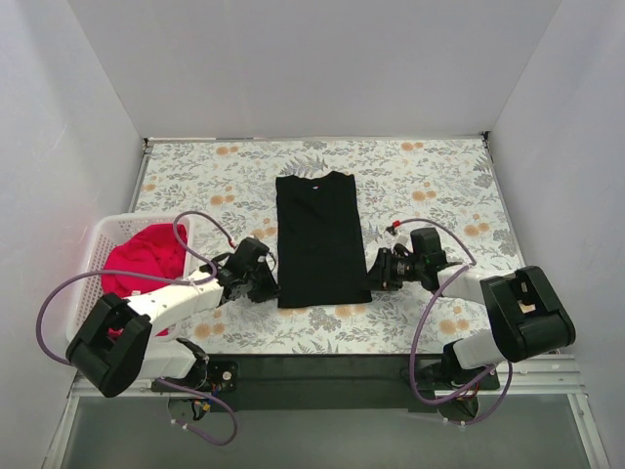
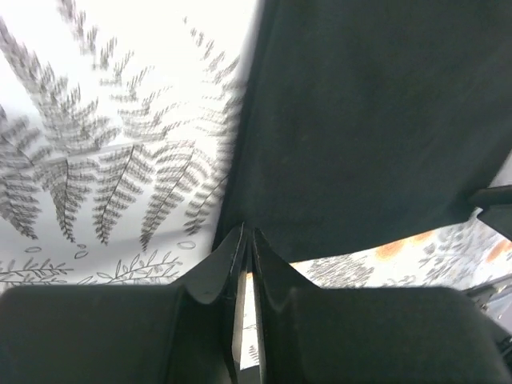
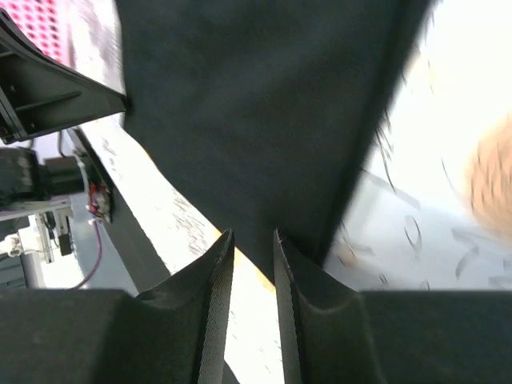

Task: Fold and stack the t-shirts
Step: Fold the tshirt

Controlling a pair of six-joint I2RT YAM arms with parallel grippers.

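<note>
- Black shirt (image 1: 322, 239) is lying flat on the table (image 1: 420, 176), folded into a tall narrow rectangle. Its collar is pointing away from the arm bases and its hem is lying toward them.
- Left arm (image 1: 171, 296) is reaching low and forward, its wrist angling toward the black shirt's near left corner.
- Right arm (image 1: 522, 313) is reaching low from the other side, its wrist turning in toward the black shirt's near right corner.
- Left gripper (image 1: 264, 280) is sitting just beside the hem's left end. In the left wrist view its fingers (image 2: 228, 264) are standing almost together with only a thin slit between them. Their tips are touching the hem's edge, and I cannot tell whether cloth is caught there.
- Right gripper (image 1: 376, 269) is sitting just beside the hem's right end. In the right wrist view its fingers (image 3: 212, 280) are standing apart, with table showing through the gap and the black shirt's edge lying just past the tips.
- Wide strips of patterned table are showing on both sides of the black shirt and beyond its collar; a narrower strip is running between its hem and the table's near edge.
- Red shirt (image 1: 146, 259) is lying crumpled in the basket (image 1: 98, 239), well to the left of the black shirt.
</note>
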